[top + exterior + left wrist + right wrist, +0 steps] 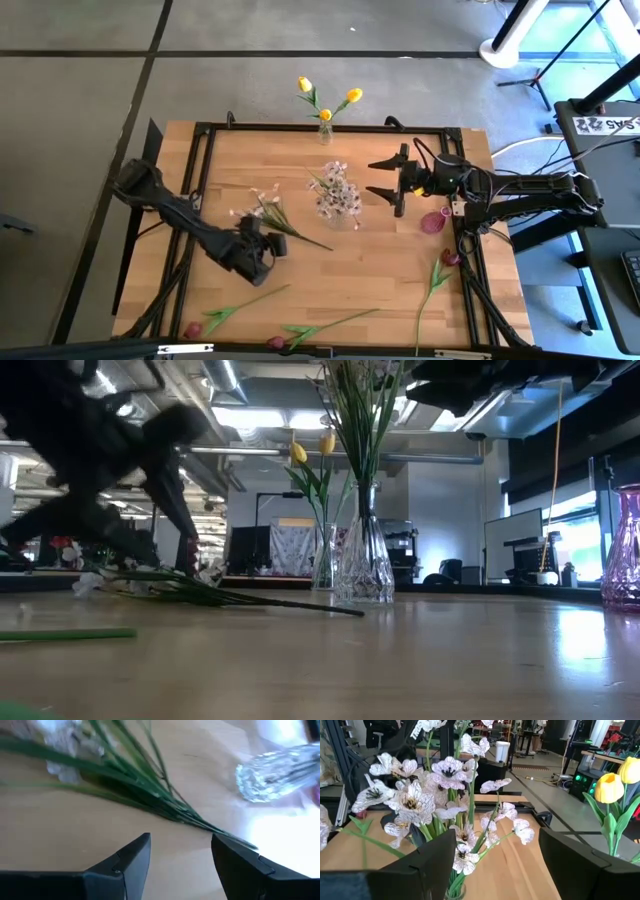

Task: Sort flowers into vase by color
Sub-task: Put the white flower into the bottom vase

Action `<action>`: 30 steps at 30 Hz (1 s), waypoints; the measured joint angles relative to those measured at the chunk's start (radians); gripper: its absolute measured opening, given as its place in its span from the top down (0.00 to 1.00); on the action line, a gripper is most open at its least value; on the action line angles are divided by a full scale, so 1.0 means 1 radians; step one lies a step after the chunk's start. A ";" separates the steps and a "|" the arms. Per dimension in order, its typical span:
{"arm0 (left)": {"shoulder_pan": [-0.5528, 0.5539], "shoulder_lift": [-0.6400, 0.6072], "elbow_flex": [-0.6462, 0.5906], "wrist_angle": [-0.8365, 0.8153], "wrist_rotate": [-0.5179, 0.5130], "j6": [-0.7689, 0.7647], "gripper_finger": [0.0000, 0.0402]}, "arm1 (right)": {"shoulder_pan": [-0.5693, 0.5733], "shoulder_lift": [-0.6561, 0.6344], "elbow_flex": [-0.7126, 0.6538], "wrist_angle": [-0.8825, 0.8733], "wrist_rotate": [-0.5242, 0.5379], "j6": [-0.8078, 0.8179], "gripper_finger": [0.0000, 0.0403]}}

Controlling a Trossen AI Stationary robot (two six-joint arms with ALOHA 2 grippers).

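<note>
Just beyond the open left gripper lies the white spray.

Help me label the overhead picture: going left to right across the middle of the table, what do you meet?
Left gripper → loose white-pink spray lying flat → clear vase of white-pink blossoms → right gripper, jaws open → pink vase.

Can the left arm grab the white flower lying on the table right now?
Probably yes. The left gripper is open right beside the white spray lying on the table, and its stem runs just ahead of the fingers with nothing between.
</note>
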State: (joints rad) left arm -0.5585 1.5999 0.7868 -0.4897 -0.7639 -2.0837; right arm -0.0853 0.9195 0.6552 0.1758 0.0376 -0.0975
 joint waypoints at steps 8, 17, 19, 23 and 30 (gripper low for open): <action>0.039 0.180 0.000 0.007 -0.068 -0.137 0.49 | 0.000 0.000 0.000 -0.013 -0.007 -0.004 0.29; 0.304 0.149 -0.001 -0.151 -0.145 0.003 0.49 | 0.000 0.000 0.000 -0.019 -0.013 -0.004 0.29; 0.356 0.093 0.001 -0.256 -0.125 0.037 0.49 | 0.000 0.000 0.000 -0.027 -0.014 -0.004 0.29; 0.401 0.009 -0.001 -0.312 -0.152 0.055 0.49 | 0.000 0.000 0.000 -0.067 -0.031 0.014 0.29; 0.420 0.061 0.000 -0.240 -0.259 -0.053 0.49 | 0.000 0.000 0.000 -0.098 -0.030 0.024 0.29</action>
State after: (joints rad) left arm -0.1382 1.6609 0.7868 -0.7300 -1.0234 -2.1371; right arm -0.0853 0.9195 0.6552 0.0775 0.0071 -0.0734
